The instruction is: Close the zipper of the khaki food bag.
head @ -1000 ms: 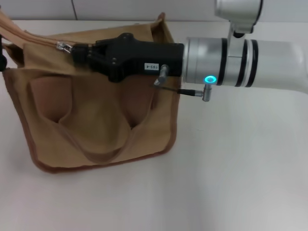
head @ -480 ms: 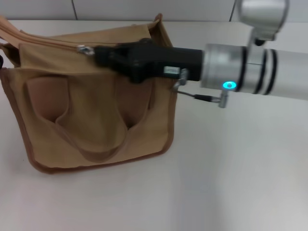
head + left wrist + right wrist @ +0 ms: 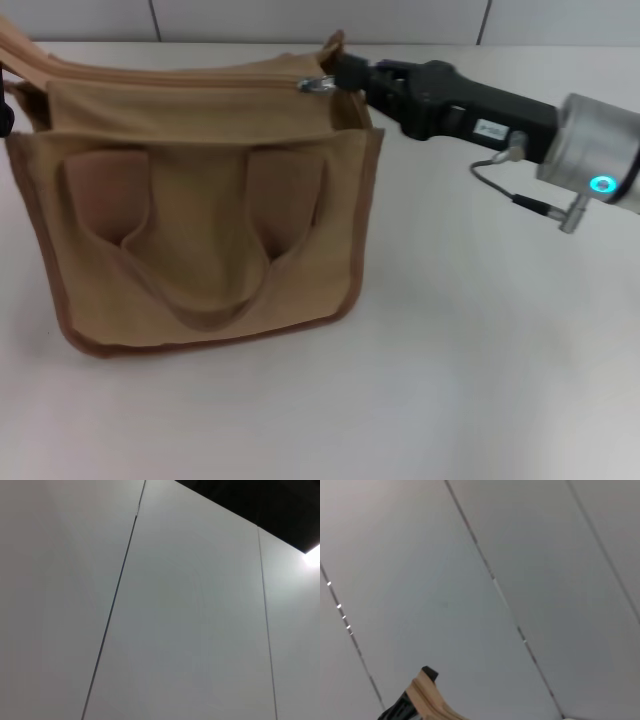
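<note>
The khaki food bag (image 3: 200, 230) stands on the white table, its front pocket and looped handles facing me. The zipper (image 3: 180, 76) runs along its top edge, and the line looks closed from the left end to the pull. The small silver pull tab (image 3: 317, 85) is at the bag's top right corner. My right gripper (image 3: 340, 76) reaches in from the right and is shut on the pull tab. A dark part that I take for my left gripper (image 3: 4, 108) shows at the frame's left edge by the bag's left end. The right wrist view shows a tan bag end (image 3: 427, 697).
The white table (image 3: 470, 360) spreads in front of and to the right of the bag. A panelled wall (image 3: 300, 18) stands close behind it. The right arm's cable (image 3: 500, 190) loops below its wrist. The left wrist view shows only wall panels (image 3: 175, 620).
My right gripper has moved right along the bag's top with the pull tab, from near the left end to the right corner. The bag has shifted slightly.
</note>
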### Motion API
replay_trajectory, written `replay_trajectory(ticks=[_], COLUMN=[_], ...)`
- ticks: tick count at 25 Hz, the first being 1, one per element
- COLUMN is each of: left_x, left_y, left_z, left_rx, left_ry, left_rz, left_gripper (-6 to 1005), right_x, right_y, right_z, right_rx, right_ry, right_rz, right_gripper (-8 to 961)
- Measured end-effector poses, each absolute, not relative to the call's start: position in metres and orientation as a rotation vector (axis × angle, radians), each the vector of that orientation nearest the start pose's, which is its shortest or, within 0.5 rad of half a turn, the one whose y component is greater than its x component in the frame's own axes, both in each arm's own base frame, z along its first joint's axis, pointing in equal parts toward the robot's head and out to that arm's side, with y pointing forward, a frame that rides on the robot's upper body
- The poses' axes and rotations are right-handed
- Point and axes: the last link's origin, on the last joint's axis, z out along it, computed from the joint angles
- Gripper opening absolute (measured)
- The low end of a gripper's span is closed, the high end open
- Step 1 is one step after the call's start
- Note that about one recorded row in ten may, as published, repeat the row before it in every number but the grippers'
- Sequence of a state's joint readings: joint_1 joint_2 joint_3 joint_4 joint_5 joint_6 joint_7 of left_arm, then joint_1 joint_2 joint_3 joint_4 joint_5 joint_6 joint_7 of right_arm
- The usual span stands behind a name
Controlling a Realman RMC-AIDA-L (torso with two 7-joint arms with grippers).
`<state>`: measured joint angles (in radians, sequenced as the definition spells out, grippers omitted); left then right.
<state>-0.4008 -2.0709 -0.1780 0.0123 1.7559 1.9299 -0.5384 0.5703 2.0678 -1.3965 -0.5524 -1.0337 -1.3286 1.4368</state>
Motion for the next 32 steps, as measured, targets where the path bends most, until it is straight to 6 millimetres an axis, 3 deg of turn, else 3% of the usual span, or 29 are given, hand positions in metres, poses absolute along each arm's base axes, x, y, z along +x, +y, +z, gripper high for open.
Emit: replay_trajectory(ticks=[4, 13, 19, 21, 26, 28, 29, 32], left_x=[-0.283, -0.284, -0.287, -0.293, -0.305, -0.305, -0.311, -0.317], left_y=[0.269, 0.273, 0.285, 0.291, 0.286, 0.286, 0.283, 0.278], left_z=[0.041, 0.036, 0.034, 0.035, 0.049, 0.049, 0.068, 0.1], left_rx=[-1.56, -1.59, -1.656, -1.753, -1.898, -1.898, -1.944, -1.87], left_ry=[-0.224, -0.254, -0.372, -0.463, -0.505, -0.505, -0.511, -0.489], left_rz=[-1.397, -1.374, -1.39, -1.376, -1.318, -1.318, -1.28, -1.307], left_gripper=[45, 87, 115, 124, 147, 254, 308, 460], right_x=[0.185, 0.207, 0.212, 0.212, 0.211, 0.211, 0.21, 0.209], right_y=[0.35, 0.323, 0.32, 0.318, 0.31, 0.309, 0.308, 0.307], right_z=[-0.029, -0.013, -0.018, -0.021, -0.023, -0.022, -0.022, -0.023], right_rx=[-2.505, -2.404, -2.403, -2.416, -2.429, -2.431, -2.434, -2.445], right_ry=[0.757, 0.555, 0.601, 0.607, 0.544, 0.535, 0.53, 0.521], right_rz=[1.32, 1.408, 1.411, 1.413, 1.445, 1.452, 1.458, 1.467], right_gripper=[22, 29, 209, 406, 651, 653, 654, 658])
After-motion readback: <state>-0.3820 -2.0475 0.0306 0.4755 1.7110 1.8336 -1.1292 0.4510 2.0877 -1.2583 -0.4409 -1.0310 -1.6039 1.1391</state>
